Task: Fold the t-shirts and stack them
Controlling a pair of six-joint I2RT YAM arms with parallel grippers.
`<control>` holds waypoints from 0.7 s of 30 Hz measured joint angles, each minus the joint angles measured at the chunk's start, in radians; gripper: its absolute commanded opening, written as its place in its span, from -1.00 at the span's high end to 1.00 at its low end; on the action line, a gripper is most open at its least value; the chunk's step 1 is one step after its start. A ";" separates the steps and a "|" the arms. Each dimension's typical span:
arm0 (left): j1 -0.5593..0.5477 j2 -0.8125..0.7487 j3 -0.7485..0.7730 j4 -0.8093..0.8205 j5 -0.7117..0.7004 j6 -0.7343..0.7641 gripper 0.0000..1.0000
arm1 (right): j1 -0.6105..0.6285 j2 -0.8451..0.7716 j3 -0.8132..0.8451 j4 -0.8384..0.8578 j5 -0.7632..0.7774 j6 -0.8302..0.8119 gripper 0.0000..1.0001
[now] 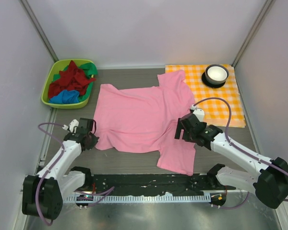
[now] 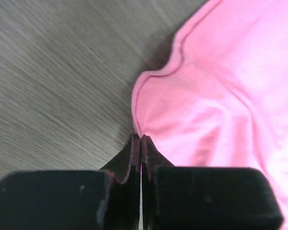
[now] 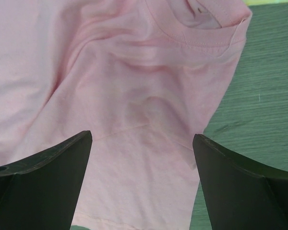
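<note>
The light pink t-shirt (image 1: 134,115) lies spread flat in the middle of the table, sleeves to the far and near right. My left gripper (image 1: 92,139) is at its near-left corner. In the left wrist view the gripper (image 2: 141,137) is shut on the shirt's edge (image 2: 221,96), with pink cloth showing between the fingers. My right gripper (image 1: 181,130) is open just above the shirt's right side. In the right wrist view the gripper (image 3: 142,136) has its jaws wide apart over cloth (image 3: 134,72) below the collar (image 3: 201,36). Dark red (image 1: 69,79), green (image 1: 90,68) and blue (image 1: 65,97) t-shirts lie crumpled in a bin.
The green bin (image 1: 45,93) stands at the back left. An orange-and-white checked cloth (image 1: 225,103) lies at the back right with a white bowl (image 1: 216,74) on a dark coaster. White walls close in the table on three sides.
</note>
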 measured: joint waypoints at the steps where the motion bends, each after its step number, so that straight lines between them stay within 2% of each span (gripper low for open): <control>1: 0.000 -0.022 0.000 0.005 0.010 0.007 1.00 | 0.000 0.004 0.000 -0.010 -0.010 0.005 -0.81; 5: 0.000 -0.086 0.008 0.031 0.054 0.045 1.00 | 0.001 0.006 -0.019 -0.050 -0.065 0.049 -0.72; 12: 0.000 -0.077 0.058 0.073 0.145 0.102 1.00 | 0.016 -0.079 -0.050 -0.208 -0.113 0.170 -0.59; 21: 0.016 -0.005 0.070 0.124 0.209 0.131 1.00 | 0.154 -0.087 -0.099 -0.326 -0.193 0.348 -0.48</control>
